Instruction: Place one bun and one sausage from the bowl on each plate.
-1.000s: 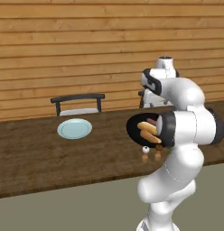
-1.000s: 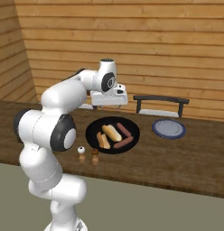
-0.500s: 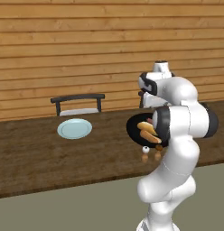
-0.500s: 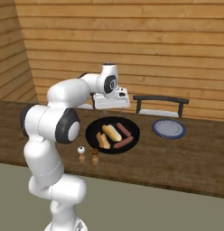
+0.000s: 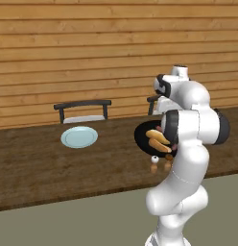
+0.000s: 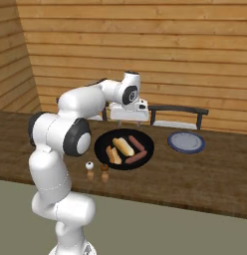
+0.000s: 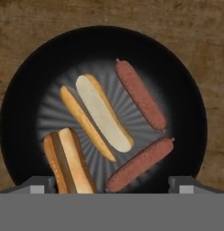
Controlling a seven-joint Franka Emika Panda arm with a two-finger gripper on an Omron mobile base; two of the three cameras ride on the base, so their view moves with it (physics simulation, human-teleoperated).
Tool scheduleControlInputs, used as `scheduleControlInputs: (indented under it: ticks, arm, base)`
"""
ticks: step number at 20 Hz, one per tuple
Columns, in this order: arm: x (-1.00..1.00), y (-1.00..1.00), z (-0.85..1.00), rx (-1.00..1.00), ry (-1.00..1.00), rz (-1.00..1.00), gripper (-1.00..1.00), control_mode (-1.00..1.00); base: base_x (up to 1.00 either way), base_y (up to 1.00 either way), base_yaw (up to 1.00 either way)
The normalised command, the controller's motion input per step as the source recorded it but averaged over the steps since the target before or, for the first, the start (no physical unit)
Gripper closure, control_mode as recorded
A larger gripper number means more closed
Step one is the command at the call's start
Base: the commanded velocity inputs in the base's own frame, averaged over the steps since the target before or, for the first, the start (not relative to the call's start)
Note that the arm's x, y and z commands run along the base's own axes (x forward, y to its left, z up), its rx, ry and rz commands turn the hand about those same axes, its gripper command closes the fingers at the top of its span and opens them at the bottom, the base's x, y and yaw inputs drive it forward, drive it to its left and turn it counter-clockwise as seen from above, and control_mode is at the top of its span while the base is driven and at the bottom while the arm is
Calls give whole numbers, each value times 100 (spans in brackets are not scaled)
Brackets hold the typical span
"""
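Wooden counter [image 6: 205, 172], your gripper [image 7: 112, 182] above the wide black round bowl [image 7: 23, 108].
Jaws stand wide apart, empty; two split buns [image 7: 100, 115] and two brown sausages [image 7: 140, 94] lie inside.

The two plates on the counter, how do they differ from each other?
The pale blue-green plate is light and uniform in colour; the dark blue-grey plate is dark at the rim with a lighter centre. The pale plate lies well to the left of the black bowl, the dark plate just to its right. Both are small, round, flat and empty, each before a chair.
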Motion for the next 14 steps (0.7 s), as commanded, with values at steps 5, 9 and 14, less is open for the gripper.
scheduleControlInputs:
  ticks: [5,9,14]
  arm:
    - [1,19,-29,0,0,0,-100,-100]
    - [0,47,-39,0,0,1,-100,-100]
    - [0,9,-32,0,0,1,-100,-100]
  base:
    - [0,0,0]
    - [0,0,0]
    - [0,0,0]
